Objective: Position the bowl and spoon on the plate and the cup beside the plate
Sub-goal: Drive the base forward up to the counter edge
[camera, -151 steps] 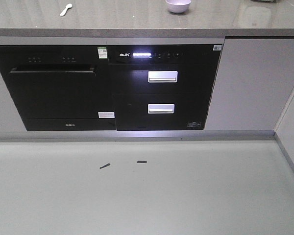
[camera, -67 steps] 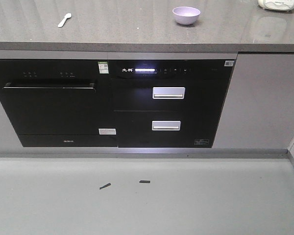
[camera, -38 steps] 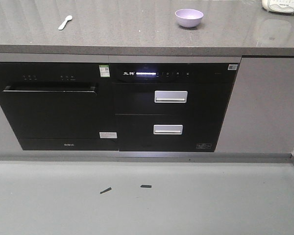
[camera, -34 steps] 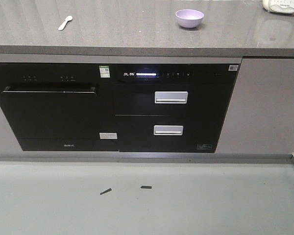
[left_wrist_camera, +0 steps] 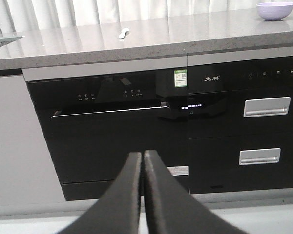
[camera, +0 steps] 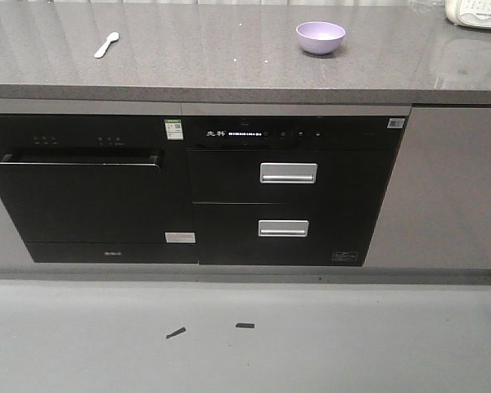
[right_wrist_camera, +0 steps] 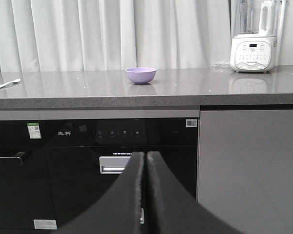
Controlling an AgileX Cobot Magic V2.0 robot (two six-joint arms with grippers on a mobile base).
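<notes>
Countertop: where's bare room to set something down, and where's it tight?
Widest bare stretch of countertop lies between the spoon and the bowl. Another, smaller, runs from the bowl to the white blender. Only that far right corner looks tight.

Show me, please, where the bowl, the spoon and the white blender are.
bowl (camera: 321, 45): front-facing view, on its outer wall.
spoon (camera: 106, 46): front-facing view, on the middle of its length.
white blender (right_wrist_camera: 252, 56): right wrist view, on the front of its base.

High front view over counter; low, level wrist views, same bowl.
</notes>
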